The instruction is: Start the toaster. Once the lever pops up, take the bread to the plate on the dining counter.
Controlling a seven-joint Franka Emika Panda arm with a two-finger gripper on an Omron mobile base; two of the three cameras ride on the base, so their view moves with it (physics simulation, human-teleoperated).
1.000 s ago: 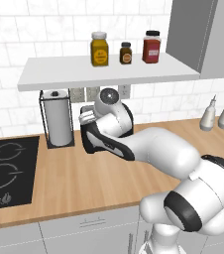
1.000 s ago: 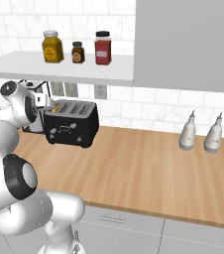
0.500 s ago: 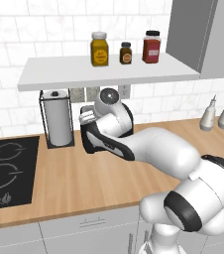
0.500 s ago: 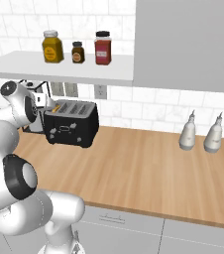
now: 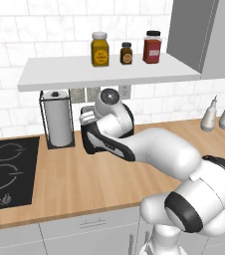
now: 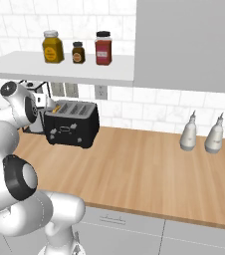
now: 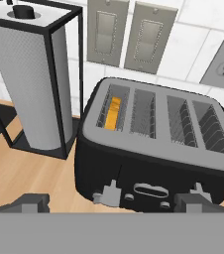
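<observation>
Your gripper (image 7: 111, 202) hangs with its jaws spread wide, closed on nothing, just in front of the black toaster (image 7: 153, 144), whose front levers and knobs sit between the fingertips (image 7: 30, 202). The bread (image 7: 113, 113) sits down in the leftmost slot, beyond the jaws. A paper-towel roll (image 7: 32, 84) in its wire frame stands left of them.

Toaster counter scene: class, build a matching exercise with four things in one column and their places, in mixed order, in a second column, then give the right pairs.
Things:
1. bread
2. paper-towel roll
3. red jar
4. two pale bottles

Places:
A. on the white shelf
B. on the counter, far right in the right base view
C. in a wire frame beside the toaster
D. down in the toaster's end slot

Pairs: 1-D, 2-C, 3-A, 4-B
</observation>
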